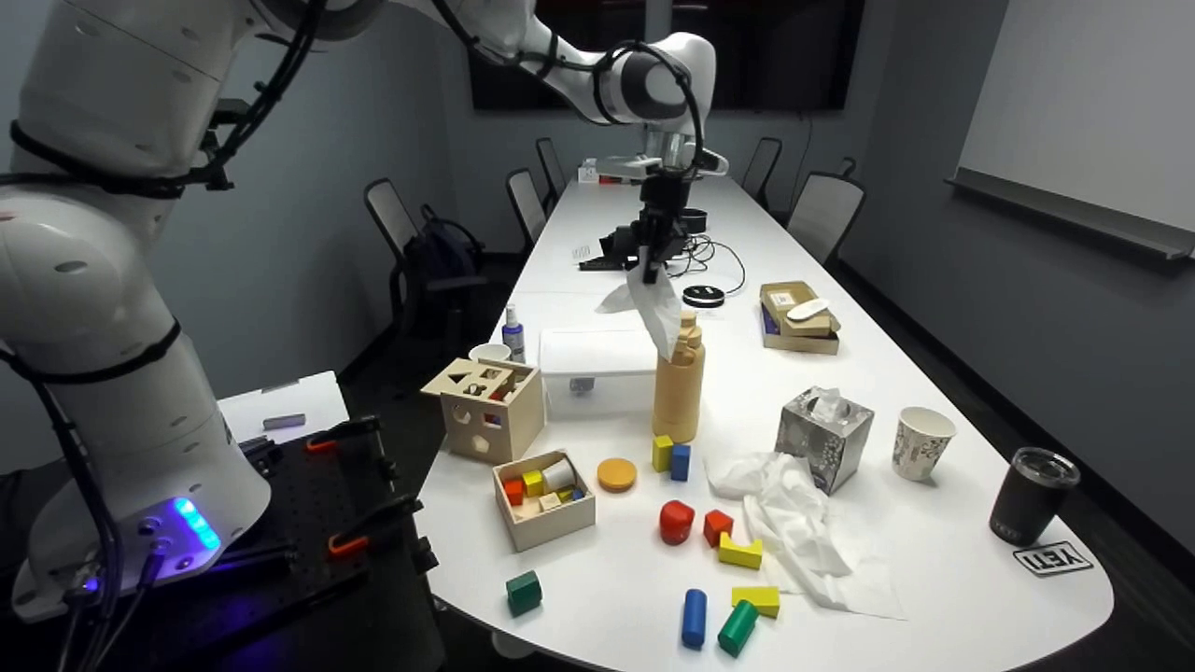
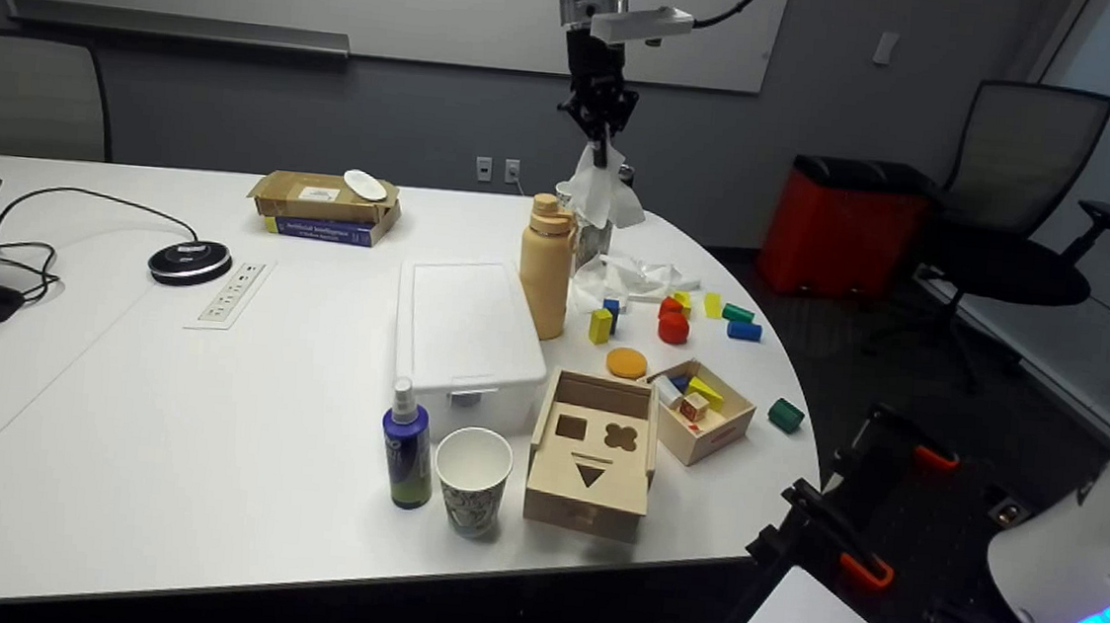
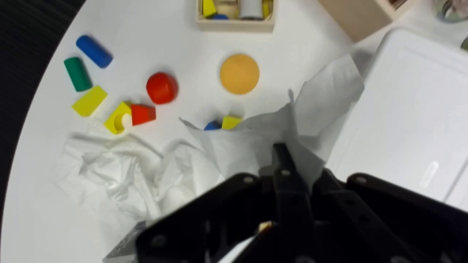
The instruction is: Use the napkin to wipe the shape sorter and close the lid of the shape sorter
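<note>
Looks pre-wipe to me: hand (image 1: 650, 271) pinched tight on a dangling napkin (image 1: 656, 308), wooden box (image 1: 504, 431) well apart near the worktop (image 1: 607, 588) edge, lid (image 2: 594, 441) partway off, I'd swing the napkin over there next

The arm (image 1: 140, 75) rises from its base (image 1: 140, 537) (blue lights (image 1: 198, 525) glowing on it) and reaches well out, the forearm (image 1: 571, 82) sloping down to the wrist (image 1: 689, 70). Below the wrist the gripper (image 1: 651, 269) hangs raised, pointing downward with a slight tilt in both exterior views. In the wrist view its dark fingers (image 3: 283, 164) lie close together in a clamping grip
</note>
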Robot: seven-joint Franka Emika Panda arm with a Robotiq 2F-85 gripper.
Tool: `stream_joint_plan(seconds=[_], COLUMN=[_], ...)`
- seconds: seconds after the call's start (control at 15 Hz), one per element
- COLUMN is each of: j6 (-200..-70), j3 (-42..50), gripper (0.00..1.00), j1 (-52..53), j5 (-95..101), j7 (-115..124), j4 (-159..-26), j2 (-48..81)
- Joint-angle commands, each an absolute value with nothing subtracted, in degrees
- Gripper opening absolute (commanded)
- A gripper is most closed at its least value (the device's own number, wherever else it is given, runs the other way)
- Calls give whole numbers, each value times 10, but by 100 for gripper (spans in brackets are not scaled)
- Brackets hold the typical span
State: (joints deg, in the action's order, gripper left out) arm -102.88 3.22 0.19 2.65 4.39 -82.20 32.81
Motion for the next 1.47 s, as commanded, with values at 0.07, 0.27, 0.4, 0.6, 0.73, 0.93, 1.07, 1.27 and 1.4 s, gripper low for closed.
stream_joint_plan(seconds=[0.07,0.27,0.4,0.6,0.73,0.93,1.07,1.27,1.4], j6=[-1005,-1004,-1004,-1017,-1032,-1047,-1052,-1049,-1042], j3=[17,7,7,6,-5,-28,-43,-63,-71], gripper=[2,2,2,0,0,0,0,0,0], j1=[12,21,20,22,28,41,54,74,85], j5=[26,26,26,28,20,18,22,27,29], j7=[49,53,53,53,48,38,30,15,6], j4=[-875,-931,-940,-955,-979,-1014,-1040,-1065,-1085], j2=[288,247,240,237,231,224,222,235,243])
